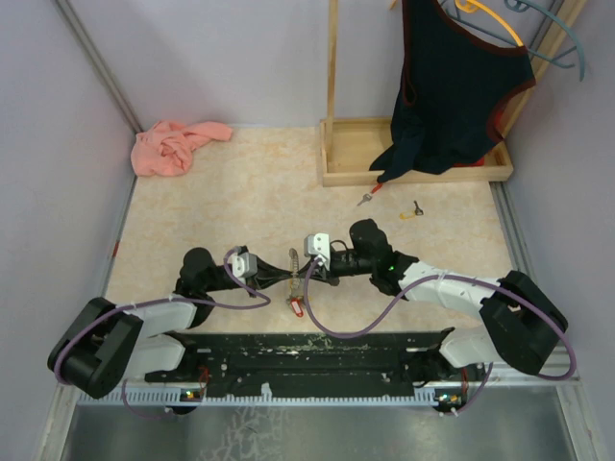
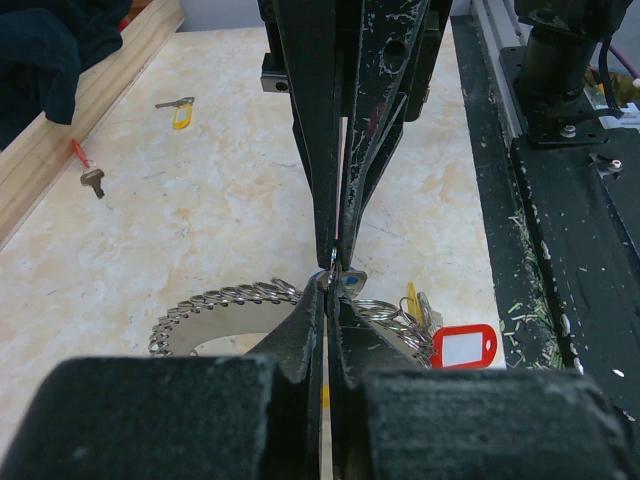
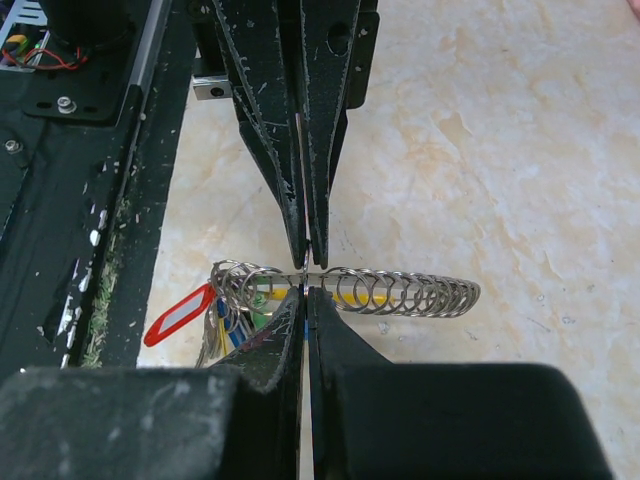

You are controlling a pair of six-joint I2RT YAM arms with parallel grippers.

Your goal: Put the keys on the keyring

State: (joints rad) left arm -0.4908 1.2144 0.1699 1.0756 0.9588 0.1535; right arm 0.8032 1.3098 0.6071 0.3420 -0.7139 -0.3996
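Well, the left gripper [image 2: 327, 300] and right gripper [image 3: 305, 295] meet tip to tip, both pinched tight on the keyring [image 3: 400, 292] at the table's [image 1: 240, 192] near side. Its silvery chain curls sideways, with a red tag [image 3: 180, 313] beside it. A red-capped key [image 1: 369, 195] and a yellow-capped key [image 1: 411, 211] lie near the wooden tray [image 1: 346, 178].

The left arm [image 1: 159, 317] and the right arm [image 1: 485, 300] look alike. Far behind each gripper sits a fat black block [image 1: 96, 351], then a smooth white tube [image 1: 442, 285], then black joints [image 1: 197, 274]. A purple cable [image 1: 351, 333] loops along each arm up to a small grey-white box [image 1: 317, 243] just behind the fingers. A tiny green light [image 1: 392, 265] shines a bit behind the right gripper [image 3: 305, 292]. The left gripper [image 2: 327, 288] has two long black fingers [image 2: 300, 345] that get thin at the tip. The fingers are scratched and dotted with white specks.
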